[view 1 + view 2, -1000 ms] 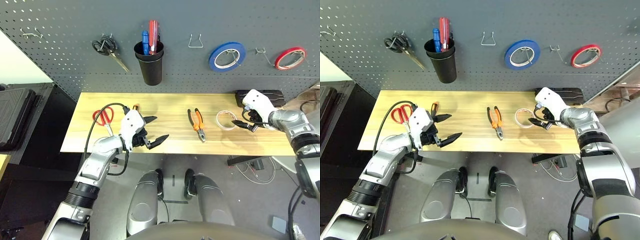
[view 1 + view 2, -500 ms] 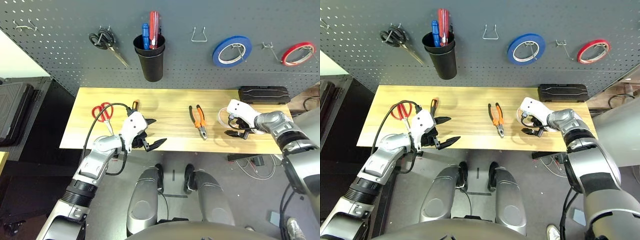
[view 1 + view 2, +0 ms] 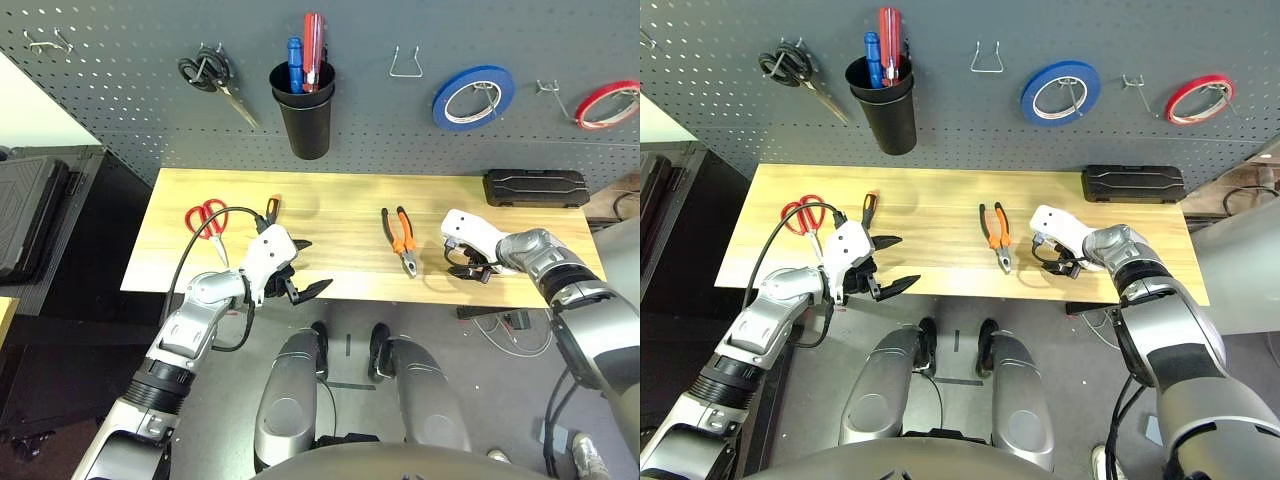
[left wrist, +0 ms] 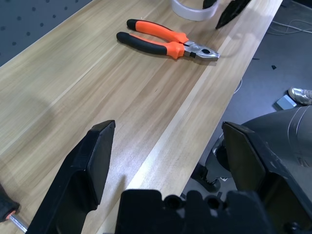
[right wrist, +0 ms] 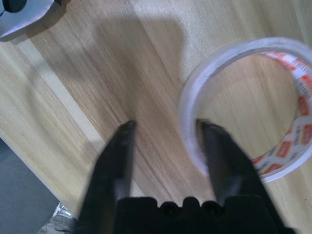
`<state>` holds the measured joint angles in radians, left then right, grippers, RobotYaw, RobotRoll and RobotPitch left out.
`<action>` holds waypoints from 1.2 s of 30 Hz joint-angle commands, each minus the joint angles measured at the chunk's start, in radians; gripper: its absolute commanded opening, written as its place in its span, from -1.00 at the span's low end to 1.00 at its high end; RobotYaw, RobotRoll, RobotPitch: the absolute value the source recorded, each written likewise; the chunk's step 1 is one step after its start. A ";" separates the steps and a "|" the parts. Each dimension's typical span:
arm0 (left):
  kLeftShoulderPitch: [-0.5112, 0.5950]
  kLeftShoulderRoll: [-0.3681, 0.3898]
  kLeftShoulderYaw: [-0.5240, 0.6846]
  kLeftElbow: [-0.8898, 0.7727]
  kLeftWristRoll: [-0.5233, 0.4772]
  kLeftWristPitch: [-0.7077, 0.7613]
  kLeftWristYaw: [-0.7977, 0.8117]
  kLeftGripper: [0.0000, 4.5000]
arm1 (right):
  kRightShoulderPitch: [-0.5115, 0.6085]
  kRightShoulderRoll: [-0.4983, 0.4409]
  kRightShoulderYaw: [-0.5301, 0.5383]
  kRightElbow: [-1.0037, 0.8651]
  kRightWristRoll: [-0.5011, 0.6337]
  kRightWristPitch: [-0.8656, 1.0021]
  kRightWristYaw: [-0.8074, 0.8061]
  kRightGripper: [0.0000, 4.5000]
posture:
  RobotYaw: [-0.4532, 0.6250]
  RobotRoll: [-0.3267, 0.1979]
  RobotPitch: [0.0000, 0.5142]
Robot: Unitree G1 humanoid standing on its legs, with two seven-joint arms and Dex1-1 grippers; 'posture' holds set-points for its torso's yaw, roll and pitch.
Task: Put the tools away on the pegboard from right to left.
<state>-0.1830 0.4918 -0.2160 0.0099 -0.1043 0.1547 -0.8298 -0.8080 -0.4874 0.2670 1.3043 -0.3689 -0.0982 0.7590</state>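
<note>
My right gripper (image 5: 165, 141) is open at the white tape roll (image 5: 280, 156) on the right of the wooden table (image 3: 340, 200); one finger is inside the ring and the other outside its wall. Left of it lie the orange-and-black pliers (image 3: 397, 238). My left gripper (image 3: 305, 268) hangs open and empty over the table's front edge. Behind it lies the orange-and-black screwdriver (image 3: 270, 210), and the red-handled scissors (image 3: 205, 222) lie at the far left. The dark grey pegboard (image 3: 120, 100) stands behind the table.
On the pegboard hang black-handled scissors (image 3: 215, 82), a black cup (image 3: 308, 125) holding blue and red screwdrivers, an empty wire hook (image 3: 404, 65), a blue tape roll (image 3: 474, 97), another empty hook (image 3: 545, 90) and a red tape roll (image 3: 608, 103). A black case (image 3: 536, 187) lies back right.
My right gripper has come in from the right and dropped onto the white tape roll, one finger now inside the ring. The left arm has stayed put. The head camera has shifted.
</note>
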 commanded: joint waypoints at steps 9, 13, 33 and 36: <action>0.001 -0.022 -0.004 0.000 -0.005 -0.047 -0.011 1.00 | 0.039 -0.052 -0.040 -0.009 0.017 -0.065 -0.104 -0.99 | 0.31 0.25 0.08; 0.004 -0.040 0.027 -0.008 -0.037 -0.104 -0.009 1.00 | 0.073 -0.084 -0.045 -0.029 0.008 -0.135 -0.215 -0.99 | 0.31 0.25 0.02; 0.027 -0.077 0.168 -0.312 -0.276 -0.063 0.035 1.00 | 0.420 -0.082 -0.219 -0.272 0.159 -0.458 -0.562 -0.99 | 0.34 0.25 -0.34; 0.040 -0.066 0.154 -0.341 -0.276 -0.061 0.027 1.00 | 0.458 -0.074 -0.232 -0.334 0.186 -0.529 -0.553 -0.99 | 0.35 0.25 -0.34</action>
<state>-0.1667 0.4168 -0.0450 -0.3024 -0.3714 0.0819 -0.7910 -0.3786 -0.5694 0.0504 0.9997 -0.2056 -0.5819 0.2048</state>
